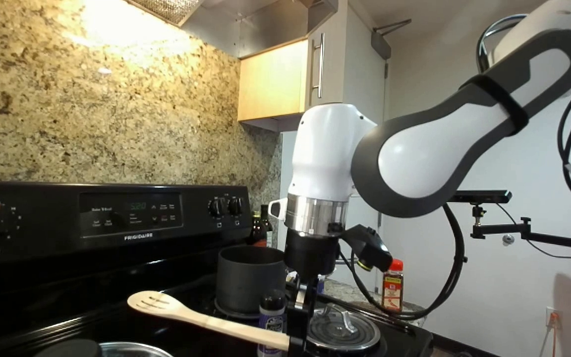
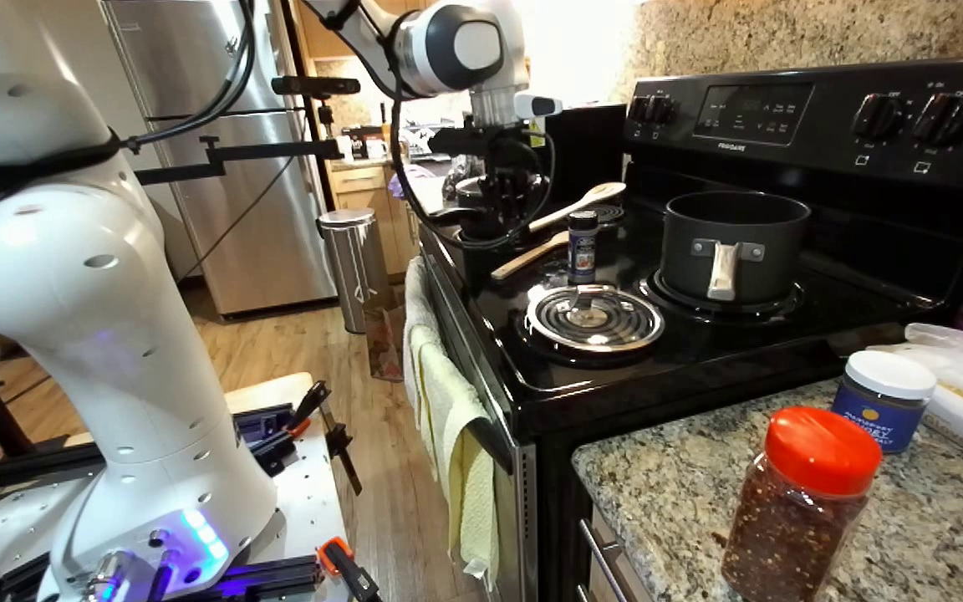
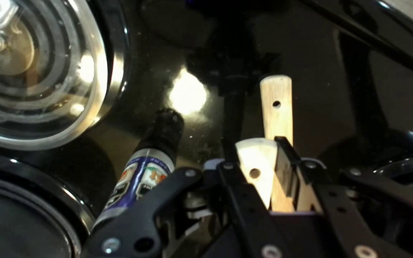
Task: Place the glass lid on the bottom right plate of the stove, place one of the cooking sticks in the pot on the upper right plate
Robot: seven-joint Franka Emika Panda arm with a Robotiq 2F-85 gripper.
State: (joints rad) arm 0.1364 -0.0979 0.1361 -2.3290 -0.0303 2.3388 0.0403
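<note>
Resting on the front coil burner, mid-frame in an exterior view, the glass lid had been placed; the slotted wooden spoon was pinched by the gripper, its transfer into the saucepan, right of centre, not yet made.

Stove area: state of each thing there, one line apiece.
Gripper: shut on slotted spoon
Slotted spoon: held near one end
Other cooking stick: lying on stove
Glass lid: right side up, on bottom right plate
Pot: uncovered, on upper right plate
Spice bottle: upright, capped
Red-lidded jar: closed
White-lidded jar: closed
Oven display: lit
</note>
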